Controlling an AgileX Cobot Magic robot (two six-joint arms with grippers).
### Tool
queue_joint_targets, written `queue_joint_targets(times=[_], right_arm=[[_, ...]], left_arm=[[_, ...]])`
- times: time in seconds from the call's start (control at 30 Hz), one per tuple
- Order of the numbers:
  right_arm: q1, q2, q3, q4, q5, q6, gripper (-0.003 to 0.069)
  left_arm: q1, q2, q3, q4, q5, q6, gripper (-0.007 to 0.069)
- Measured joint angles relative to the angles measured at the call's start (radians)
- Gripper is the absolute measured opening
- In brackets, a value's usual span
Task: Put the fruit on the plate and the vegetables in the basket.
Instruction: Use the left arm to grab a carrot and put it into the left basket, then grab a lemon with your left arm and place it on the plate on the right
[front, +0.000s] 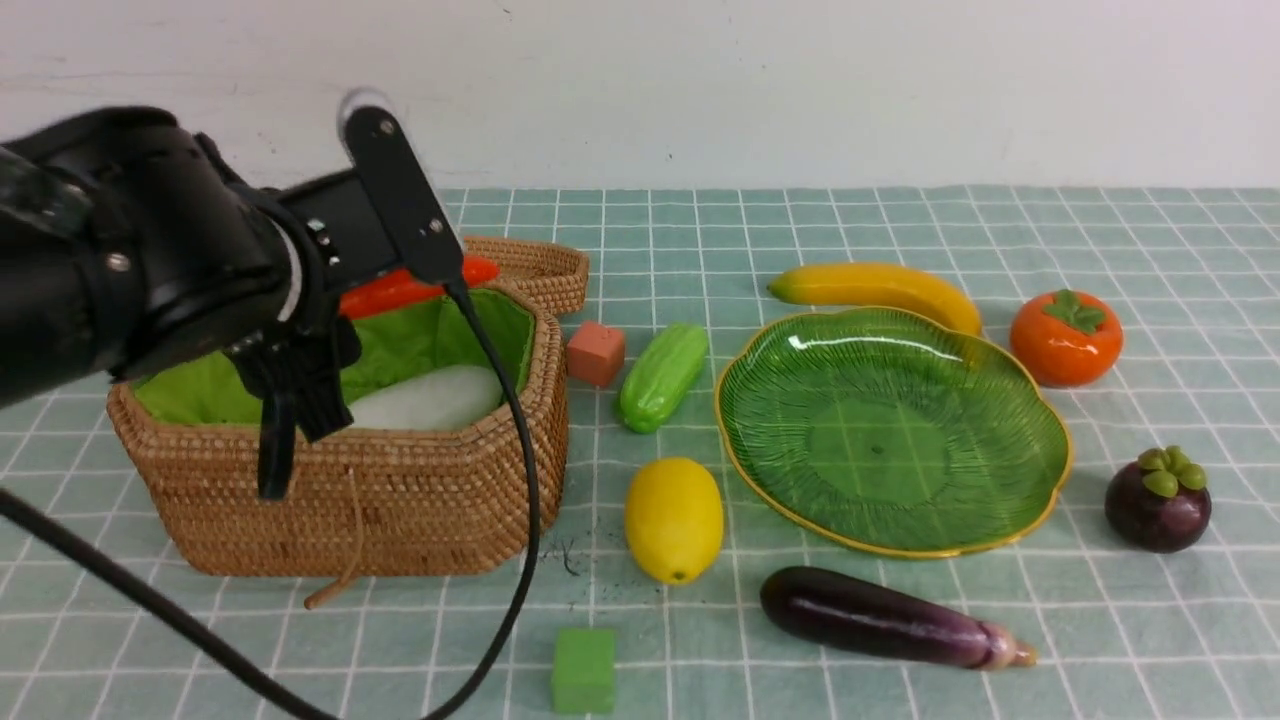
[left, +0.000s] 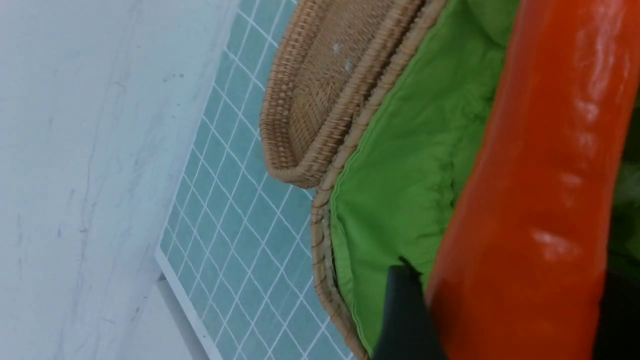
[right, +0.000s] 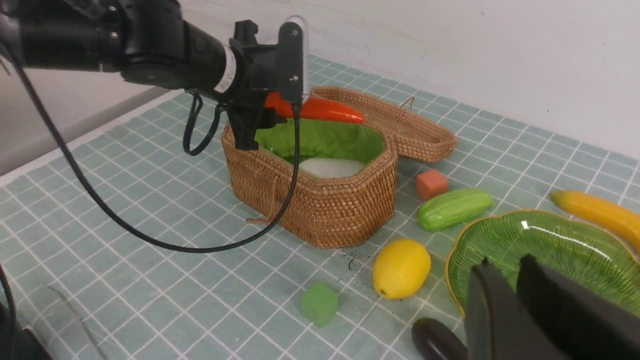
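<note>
My left gripper (left: 510, 272) is opening around the red-orange carrot (front: 400, 288), letting it go just above the back of the wicker basket (front: 400, 500). A white radish (front: 430, 398) lies on the basket's green lining. The green glass plate (front: 890, 430) holds nothing. Around it lie the lemon (front: 674, 518), banana (front: 880, 285), persimmon (front: 1065, 338) and mangosteen (front: 1158, 500). The bumpy cucumber (front: 662, 376) and the eggplant (front: 880, 620) rest on the cloth. My right gripper (right: 505, 262) hangs high, outside the front view, fingers nearly together and holding nothing.
The basket's lid (front: 540, 270) lies open behind it. A salmon cube (front: 596, 353) sits beside the cucumber and a green cube (front: 583, 668) near the front edge. The left arm's black cable (front: 520, 520) droops in front of the basket.
</note>
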Motion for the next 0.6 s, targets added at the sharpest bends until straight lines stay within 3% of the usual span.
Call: queue_joint_targets(times=[0.13, 0.23, 0.3, 0.4, 0.47, 0.5, 0.57, 0.6], right_arm=[[0.000, 0.000, 0.000, 0.000, 0.012, 0.000, 0.0087], [0.000, 0.000, 0.000, 0.000, 0.019, 0.000, 0.0087], [0.000, 0.000, -0.001, 0.000, 0.031, 0.000, 0.0087], [0.000, 0.000, -0.015, -0.003, 0.078, 0.001, 0.0087], [0.000, 0.000, -0.026, -0.007, 0.098, 0.004, 0.0087], [0.000, 0.000, -0.043, -0.015, 0.128, 0.011, 0.0087], [0.000, 0.000, -0.067, -0.032, 0.170, 0.031, 0.0087], [0.000, 0.000, -0.074, -0.040, 0.189, 0.041, 0.0087]], left_arm=[[0.000, 0.006, 0.000, 0.014, 0.012, 0.000, 0.0592], [0.002, -0.007, 0.000, -0.006, 0.024, -0.016, 0.0639], [0.002, -0.026, 0.000, -0.048, 0.036, -0.069, 0.0629], [-0.012, -0.078, 0.000, -0.201, 0.069, -0.216, 0.0515], [-0.026, -0.096, 0.000, -0.268, 0.083, -0.248, 0.0446], [-0.055, -0.118, -0.001, -0.369, 0.114, -0.289, 0.0308], [-0.105, -0.135, -0.002, -0.515, 0.149, -0.309, 0.0118], [-0.126, -0.136, -0.002, -0.571, 0.158, -0.311, 0.0059]])
